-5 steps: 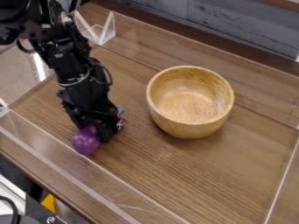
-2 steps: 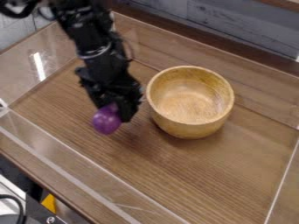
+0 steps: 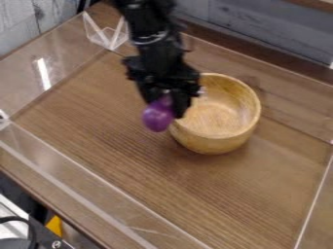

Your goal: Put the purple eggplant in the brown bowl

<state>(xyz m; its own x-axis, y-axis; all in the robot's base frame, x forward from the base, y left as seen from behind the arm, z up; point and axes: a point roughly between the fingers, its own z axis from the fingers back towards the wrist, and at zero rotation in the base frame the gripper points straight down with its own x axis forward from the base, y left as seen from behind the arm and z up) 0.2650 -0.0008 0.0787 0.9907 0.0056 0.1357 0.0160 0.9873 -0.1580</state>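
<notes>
The wooden table (image 3: 156, 195) lies beneath the jaws, enclosed by a clear plastic wall (image 3: 53, 58). The brown bowl (image 3: 215, 115) sits upright on the table just to the right of and below the jaws, its far-left rim partly covered by them. The black gripper (image 3: 163, 97) points steeply downward, its jaws pinching the purple eggplant (image 3: 158, 118). The eggplant hangs from the jaws, clear of the table, at the bowl's left rim, not inside it.
</notes>
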